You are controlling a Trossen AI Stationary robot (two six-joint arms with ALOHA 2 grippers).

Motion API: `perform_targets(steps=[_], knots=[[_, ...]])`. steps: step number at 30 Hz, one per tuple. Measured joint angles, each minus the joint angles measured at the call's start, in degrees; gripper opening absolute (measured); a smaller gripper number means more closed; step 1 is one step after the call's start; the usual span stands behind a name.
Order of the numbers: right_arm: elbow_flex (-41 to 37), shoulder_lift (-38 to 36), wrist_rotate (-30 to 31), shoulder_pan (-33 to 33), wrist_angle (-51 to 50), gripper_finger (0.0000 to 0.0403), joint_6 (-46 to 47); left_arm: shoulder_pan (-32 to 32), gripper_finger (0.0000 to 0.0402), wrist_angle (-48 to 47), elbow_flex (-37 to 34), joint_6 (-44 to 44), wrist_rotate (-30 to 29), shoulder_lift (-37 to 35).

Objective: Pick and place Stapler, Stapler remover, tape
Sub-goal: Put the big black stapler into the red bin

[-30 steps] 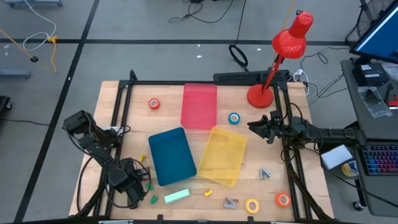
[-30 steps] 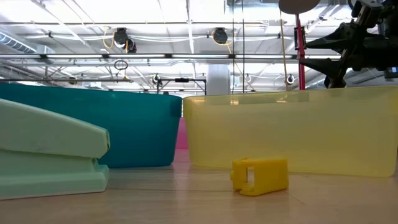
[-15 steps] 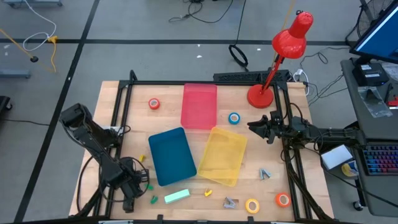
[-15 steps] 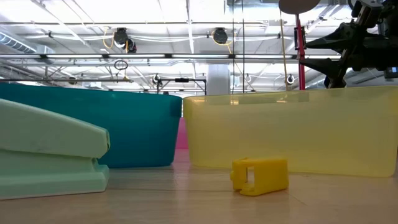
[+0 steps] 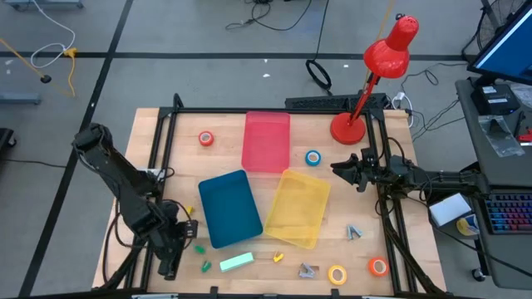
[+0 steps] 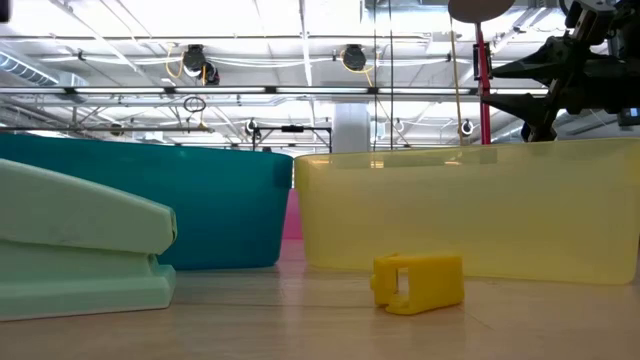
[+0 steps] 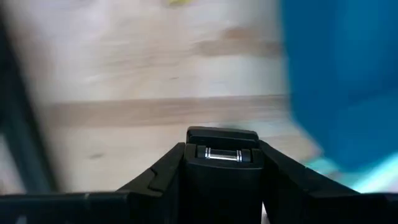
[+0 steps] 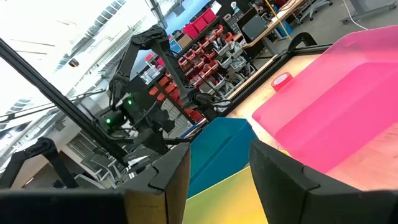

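Grey concrete floor [image 5: 208, 33] with dark seams and loose cables [image 5: 274, 15]. Red desk lamp [image 5: 378, 71] at tabletop's far right corner. Fluorescent ceiling lights [image 6: 150, 20], parts shelving [image 8: 211, 37] behind.

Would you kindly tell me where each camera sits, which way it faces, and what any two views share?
High view: overhead, straight down on the table; both arms show.
Low view: table height, facing the mint stapler and yellow tray; the right gripper shows above.
Left wrist view: close over the wood, blue tray beside; its own dark fingers shows.
Right wrist view: across the pink tray; its own fingers and the far left arm show.
Shared: the yellow tray, in high and low views.
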Motion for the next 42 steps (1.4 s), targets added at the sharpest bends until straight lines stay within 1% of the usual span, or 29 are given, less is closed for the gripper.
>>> perform_targets(steps=[5,9,12,15,20,23,27,30,34,38,42], knots=[[0.00,0.00,0.00,0.00,0.00,0.0157,-0.02,3.38,0.0160,2.15,0.02,5.07,-8.23,-2.82],[-0.02,0.00,0.00,0.00,0.00,0.0157,0.00,7.80,0.0160,5.64,0.04,12.03,-15.60,-4.50],[-0.02,0.00,0.00,0.00,0.00,0.0157,0.00,12.24,0.0160,8.19,0.04,18.80,-18.18,-5.45],[-0.01,0.00,0.00,-0.01,0.00,0.0157,-0.01,17.38,0.0160,12.22,0.04,26.84,-19.11,-6.10],[0.00,0.00,0.00,0.00,0.00,0.0157,0.00,27.33,0.0160,19.53,0.04,41.22,-19.48,-6.15],[0.00,0.00,0.00,-0.01,0.00,0.0157,0.00,33.47,0.0160,25.84,0.04,50.20,-19.30,-6.15],[0.00,0.00,0.00,-0.02,0.00,0.0157,0.00,41.74,0.0160,36.16,0.04,63.06,-16.55,-6.15],[-0.01,0.00,0.00,-0.01,0.00,0.0157,0.00,47.56,0.0160,43.04,0.07,70.65,-14.20,-6.15],[0.00,0.00,0.00,0.00,0.00,0.0157,0.00,54.61,0.0160,47.36,0.07,76.37,-12.95,-6.13],[-0.01,0.00,0.00,-0.01,0.00,0.0157,0.00,61.10,0.0160,48.35,0.07,79.05,-11.76,-6.11],[0.00,0.00,0.00,-0.02,0.00,0.0157,0.00,66.24,0.0160,49.64,0.38,81.05,-9.77,-5.11]])
